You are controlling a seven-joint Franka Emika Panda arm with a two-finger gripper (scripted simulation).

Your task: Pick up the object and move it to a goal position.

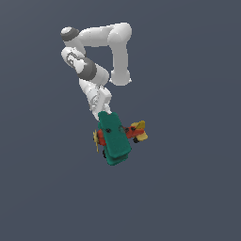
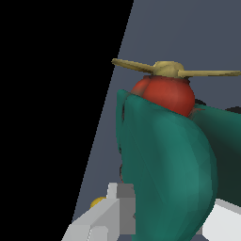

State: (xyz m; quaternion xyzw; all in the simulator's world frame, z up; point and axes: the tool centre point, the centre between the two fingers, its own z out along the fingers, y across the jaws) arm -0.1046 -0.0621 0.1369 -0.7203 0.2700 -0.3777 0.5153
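The toy biplane point(image 1: 114, 138) sits at the tip of the gripper point(image 2: 164, 221), its teal wing point(image 2: 169, 164) between the pale fingers point(image 2: 101, 219) — seemingly pinched, though the contact is hidden. This looks like the carry step. No goal marker shows, so the next move calls for a steady transfer without loosening the hold.

A toy biplane point(image 1: 114, 137) sits directly below the robot arm point(image 1: 101, 56) in the exterior view, its propeller point(image 1: 96, 140) toward that view's left and its tail point(image 1: 139, 131) toward the right. In the wrist view, the gripper's fingers point(image 2: 106, 214) flank the biplane's wing point(image 2: 172, 174), the propeller beyond.
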